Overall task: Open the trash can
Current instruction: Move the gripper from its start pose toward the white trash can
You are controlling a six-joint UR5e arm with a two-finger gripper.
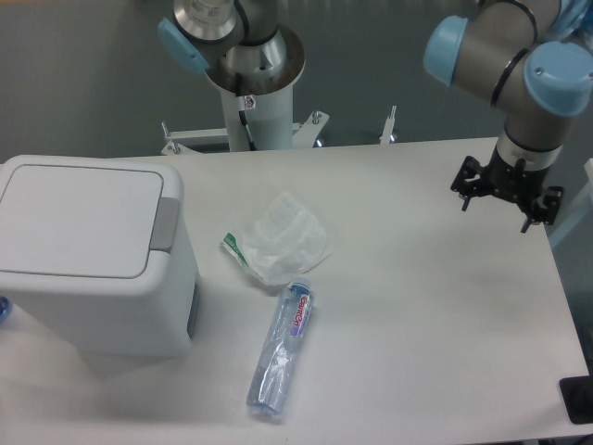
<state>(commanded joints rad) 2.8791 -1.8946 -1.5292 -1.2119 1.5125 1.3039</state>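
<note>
The trash can (pixel 102 306) is a big white box at the table's left side. Its flat lid (pixel 79 221) lies down, shut, and the grey push tab (pixel 167 224) sits on the lid's right edge. My gripper (pixel 504 193) hangs over the far right of the table, a long way from the can. It points downward under the blue-and-grey wrist, with its fingers spread wide open. Nothing shows in its grasp.
A crumpled clear plastic bag (pixel 283 239) lies mid-table, with an empty plastic bottle (pixel 281 348) on its side just in front of it. The arm's pedestal (pixel 252 93) stands behind the table. A black object (pixel 577 399) sits at the right front corner.
</note>
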